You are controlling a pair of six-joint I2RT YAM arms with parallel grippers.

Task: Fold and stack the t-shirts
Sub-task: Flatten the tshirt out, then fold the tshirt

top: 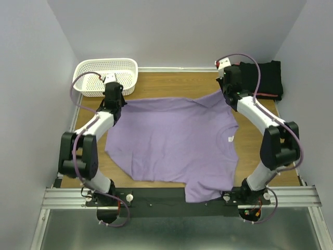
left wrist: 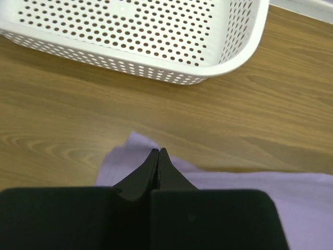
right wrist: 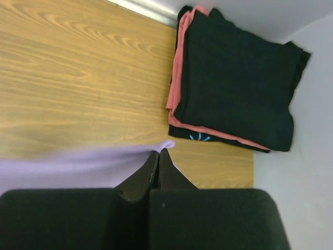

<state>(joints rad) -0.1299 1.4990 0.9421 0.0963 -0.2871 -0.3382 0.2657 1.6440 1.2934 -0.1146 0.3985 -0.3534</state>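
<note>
The lavender t-shirt lies spread across the wooden table, one part hanging over the front rail. My left gripper is at the shirt's far-left corner. In the left wrist view it is shut, with a point of lavender t-shirt pinched at the tips. My right gripper is at the far-right corner. In the right wrist view it is shut on a small fold of the lavender t-shirt. The folded black shirts are stacked at the back right, with a coral-red edge showing in the stack.
A white mesh basket stands at the back left, just beyond my left gripper, and its wall fills the top of the left wrist view. Grey walls close in the table on three sides. A metal rail runs along the front edge.
</note>
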